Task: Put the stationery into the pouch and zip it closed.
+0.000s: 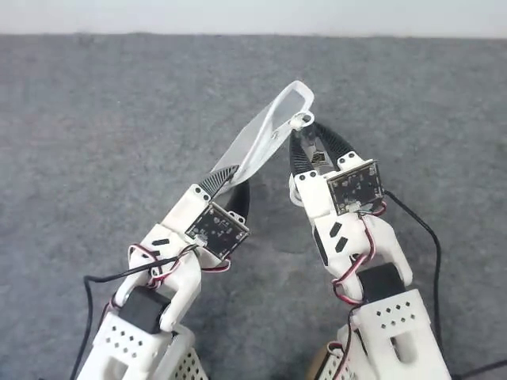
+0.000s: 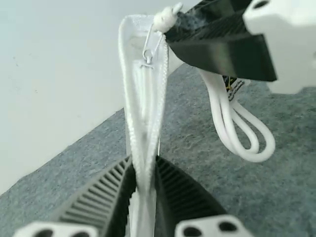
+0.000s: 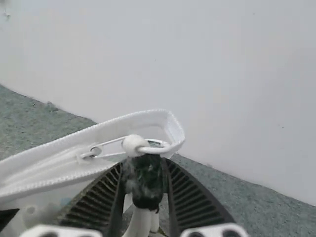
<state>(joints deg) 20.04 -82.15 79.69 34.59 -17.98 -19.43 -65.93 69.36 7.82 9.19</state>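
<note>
My left gripper (image 2: 143,180) clamps one end of the pouch (image 1: 258,138). Just ahead, my right gripper (image 3: 144,170) pinches the zipper pull (image 3: 135,144) at the pouch's other end.

You are looking at a see-through white pouch (image 1: 261,138) being held up off the table (image 1: 95,119), standing on its thin edge. The left gripper (image 1: 227,179) is squeezing its near end. Its zip pull (image 2: 147,52), with a little white bead (image 3: 133,144), is sitting at the far end, pinched by the right gripper (image 1: 301,127).
</note>
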